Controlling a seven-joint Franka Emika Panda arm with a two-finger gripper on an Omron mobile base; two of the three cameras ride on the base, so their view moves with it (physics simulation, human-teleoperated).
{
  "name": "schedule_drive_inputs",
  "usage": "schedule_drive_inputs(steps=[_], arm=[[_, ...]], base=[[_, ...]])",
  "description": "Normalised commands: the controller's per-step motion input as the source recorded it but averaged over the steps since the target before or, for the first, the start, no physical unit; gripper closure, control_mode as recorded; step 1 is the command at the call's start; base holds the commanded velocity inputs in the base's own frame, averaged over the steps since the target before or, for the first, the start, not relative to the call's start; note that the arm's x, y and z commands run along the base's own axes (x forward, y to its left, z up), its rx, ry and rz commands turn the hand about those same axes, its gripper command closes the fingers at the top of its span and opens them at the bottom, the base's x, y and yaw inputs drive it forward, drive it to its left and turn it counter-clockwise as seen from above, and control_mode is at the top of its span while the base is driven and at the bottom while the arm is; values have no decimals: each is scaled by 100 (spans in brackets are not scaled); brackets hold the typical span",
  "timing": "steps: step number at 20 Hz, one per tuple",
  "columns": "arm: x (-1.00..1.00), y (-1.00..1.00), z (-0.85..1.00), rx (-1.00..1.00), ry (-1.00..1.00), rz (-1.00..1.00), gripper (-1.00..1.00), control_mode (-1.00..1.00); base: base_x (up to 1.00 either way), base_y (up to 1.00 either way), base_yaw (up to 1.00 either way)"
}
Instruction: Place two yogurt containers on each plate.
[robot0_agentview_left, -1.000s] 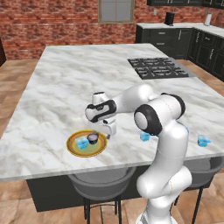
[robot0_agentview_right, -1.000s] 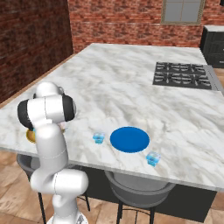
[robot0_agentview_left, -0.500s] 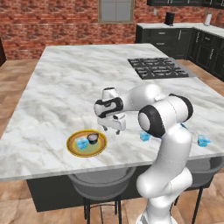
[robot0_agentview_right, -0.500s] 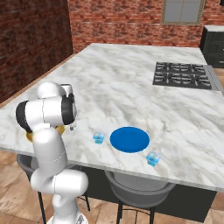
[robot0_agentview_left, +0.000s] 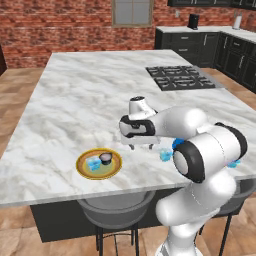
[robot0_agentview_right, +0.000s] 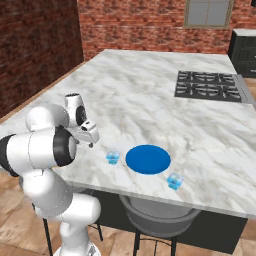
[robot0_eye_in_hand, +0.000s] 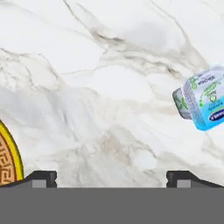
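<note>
Yellow plate: you see the yellow-rimmed plate (robot0_agentview_left: 98, 163) at the left of the left base view, near the front edge of the marble counter (robot0_agentview_left: 90, 100). A sliver of its patterned rim (robot0_eye_in_hand: 8, 159) shows at the left edge of the hand view.
Cups on it: a pale blue cup (robot0_agentview_left: 93, 163) and a dark cup with a pale top (robot0_agentview_left: 105, 159) sit side by side on that plate, just beside each other.
Gripper: your gripper (robot0_agentview_left: 142, 145) hangs over bare marble to the right of the yellow plate, apart from it. In the right base view it (robot0_agentview_right: 91, 142) sits left of the blue plate.
Fingers: you have them spread wide with nothing between them; in the hand view the two dark tips (robot0_eye_in_hand: 40, 178) stand far apart at the bottom, over bare counter.
Loose cup, near: a pale blue cup (robot0_agentview_left: 164, 155) stands on the counter just right of the gripper, partly behind the arm. In the right base view it (robot0_agentview_right: 113, 157) lies just left of the blue plate, not on it. In the hand view it (robot0_eye_in_hand: 202, 103) appears at the right edge, tilted in the picture.
Blue plate: the solid blue plate (robot0_agentview_right: 148, 159) lies near the front edge with nothing on it; in the left base view a small part (robot0_agentview_left: 176, 143) peeks out behind the arm.
Loose cup, far: another pale blue cup (robot0_agentview_right: 174, 181) stands on the counter just right of and in front of the blue plate, close to the counter edge.
</note>
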Motion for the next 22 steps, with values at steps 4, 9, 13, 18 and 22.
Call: schedule_drive_inputs(steps=[4, 9, 13, 18, 22], arm=[[-53, -55, 19, 2, -10, 68, -100, -100], [-28, -55, 16, 11, -7, 60, -100, -100], [1, -48, 13, 16, 0, 43, -100, -100], [26, -43, 1, 12, 0, 31, -100, -100], [62, -26, 0, 2, 11, 9, -100, -100]], base=[[0, 0, 0], [0, 0, 0], [0, 0, 0], [0, 0, 0], [0, 0, 0]])
